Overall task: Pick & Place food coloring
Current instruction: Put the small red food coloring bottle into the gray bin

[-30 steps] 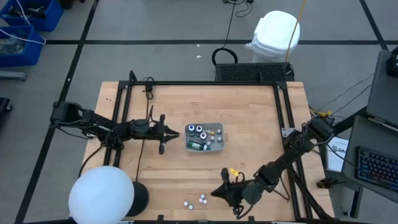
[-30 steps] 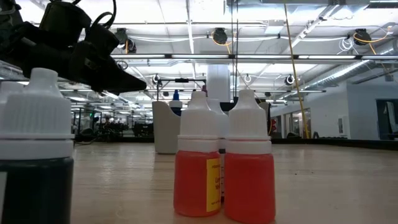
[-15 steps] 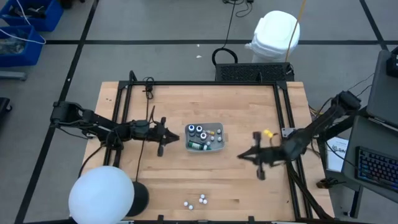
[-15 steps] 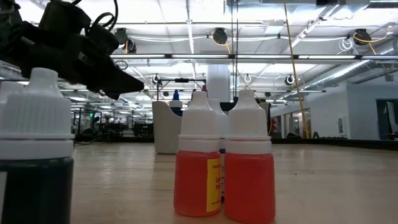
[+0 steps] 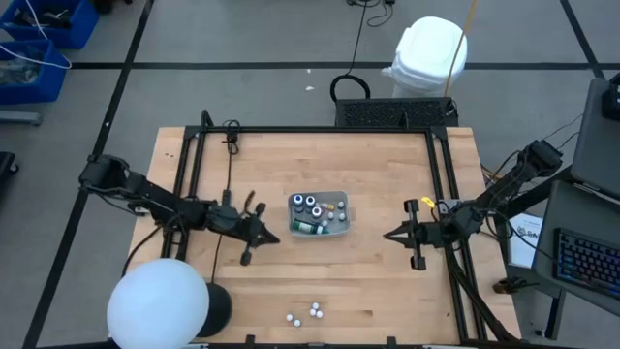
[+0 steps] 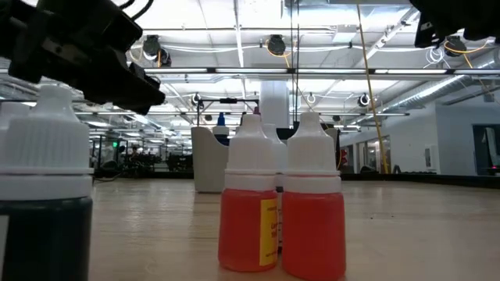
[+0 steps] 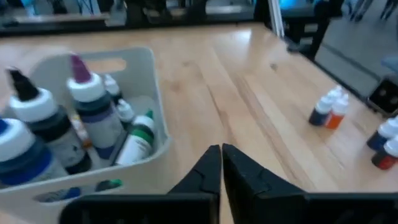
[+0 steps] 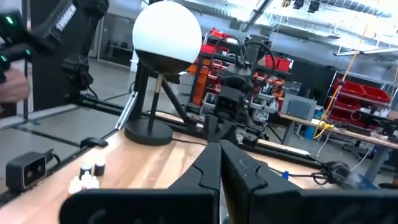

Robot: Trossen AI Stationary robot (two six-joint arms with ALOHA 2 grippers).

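Food coloring bottles stand in two places. Larger dark ones with ringed white tops fill a translucent grey tray (image 5: 319,214) at mid-table, also in the left wrist view (image 7: 87,118). Several tiny white-capped bottles (image 5: 305,314) stand on their bases by the near edge; the low view shows two red ones (image 6: 281,211) and a dark one (image 6: 43,195) up close. My left gripper (image 5: 276,239) is shut and empty, just off the tray's near left corner (image 7: 217,167). My right gripper (image 5: 387,236) is shut and empty, right of the tray, pointing toward it (image 8: 219,163).
A white globe lamp (image 5: 157,302) on a dark foot stands at the near left corner. A black frame (image 5: 320,130) runs round the table. A small camera block (image 8: 25,168) sits beside the tiny bottles. Bare wood lies between the tray and the near-edge bottles.
My right gripper has drawn back from beside the tiny bottles at the near edge toward the table's right edge and farther in, tipping up to about level. My left gripper has swung from the tray's left side toward the near edge. No bottle has moved.
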